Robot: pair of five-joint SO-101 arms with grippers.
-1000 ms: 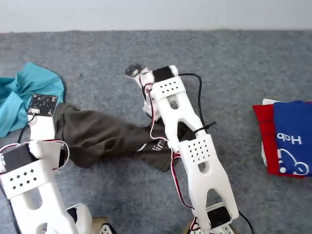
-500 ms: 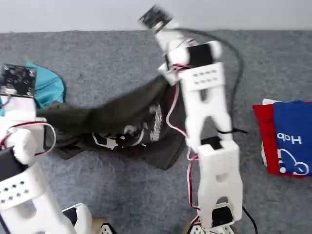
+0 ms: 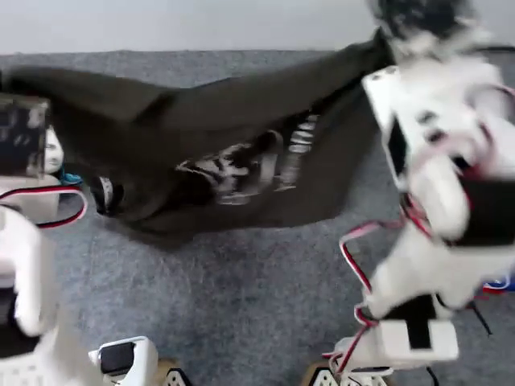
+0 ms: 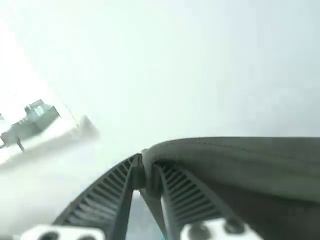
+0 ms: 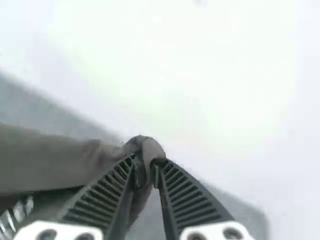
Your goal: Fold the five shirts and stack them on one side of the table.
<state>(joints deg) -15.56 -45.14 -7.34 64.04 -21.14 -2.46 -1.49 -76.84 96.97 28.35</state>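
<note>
A dark olive shirt (image 3: 241, 137) with a white print hangs stretched in the air between both arms, above the grey table (image 3: 241, 297). My left gripper (image 4: 145, 175) is shut on one edge of the olive shirt (image 4: 240, 165) at the left of the high view. My right gripper (image 5: 145, 167) is shut on a bunched corner of the olive shirt (image 5: 55, 160), raised high at the upper right of the high view. A sliver of the teal shirt (image 3: 71, 178) peeks out under the hanging cloth by the left arm.
The right arm (image 3: 438, 201) stands tall over the table's right side and covers most of the folded stack there; a bit of blue (image 3: 499, 283) shows at the right edge. A pale wall (image 3: 201, 24) runs along the table's far edge.
Both arms have lifted the olive shirt off the table and pulled it apart, the right gripper rising up and to the right, the left rising at the left. The shirt now hangs spread.
</note>
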